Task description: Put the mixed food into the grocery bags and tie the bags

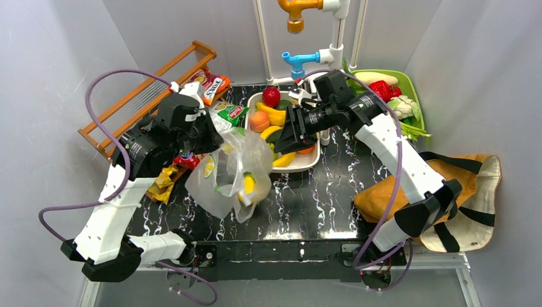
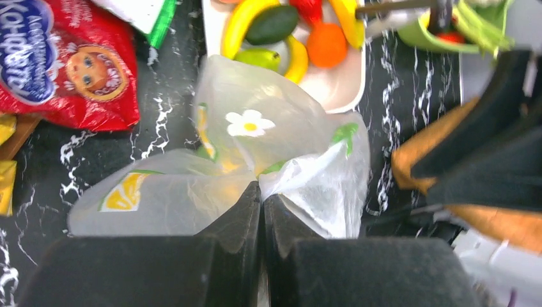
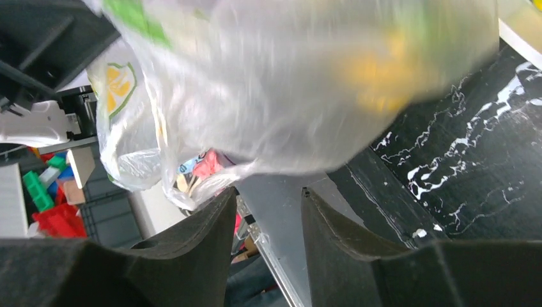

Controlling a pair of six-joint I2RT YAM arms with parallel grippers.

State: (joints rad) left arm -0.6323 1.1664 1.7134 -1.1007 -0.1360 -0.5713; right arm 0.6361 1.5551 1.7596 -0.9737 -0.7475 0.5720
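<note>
Left arm: rises from its base, bends at the elbow and reaches right. The left end effector (image 2: pixel 261 192) is clamped on the gathered top of the clear plastic bag (image 1: pixel 233 176), located left of centre over the tabletop (image 1: pixel 307 204), with yellow fruit (image 1: pixel 249 184) printed on it.

Right arm: extends up-left, wrist turned left above the white tray (image 1: pixel 303 165). The right end effector (image 3: pixel 268 192) stands part-open, gripping nothing, with bag film just beyond its tips.

The tan tote (image 1: pixel 476 185) lies far right.

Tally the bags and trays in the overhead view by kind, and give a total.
Bags: 2, the clear plastic bag and the tan tote
Trays: 2, the white tray and the green tray
Total: 4
</note>
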